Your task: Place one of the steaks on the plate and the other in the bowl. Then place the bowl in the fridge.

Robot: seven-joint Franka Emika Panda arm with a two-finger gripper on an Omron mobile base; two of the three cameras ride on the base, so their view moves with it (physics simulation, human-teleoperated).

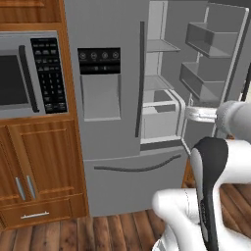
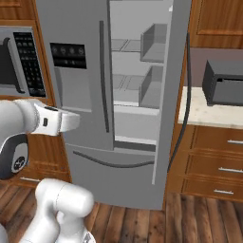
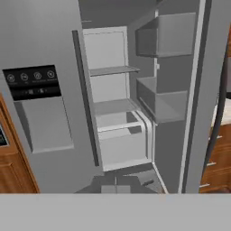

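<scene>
Gripper point(image 3: 116, 188) at bottom centre of hand view, fingers pressed together, holding nothing, touching nothing. Fridge point(image 3: 54, 45) straight ahead: left door closed with black dispenser panel point(image 3: 32, 82), right door point(image 3: 173, 90) swung wide, shelves point(image 3: 113, 71) bare at centre.

A built-in microwave point(image 1: 27, 73) sits in wooden cabinetry point(image 1: 41, 171) on the left. On the right, a dark toaster oven point(image 2: 223, 83) stands on a pale counter point(image 2: 209, 116) above wooden drawers point(image 2: 213, 163). Wood plank floor point(image 2: 142, 223) lies below.
</scene>
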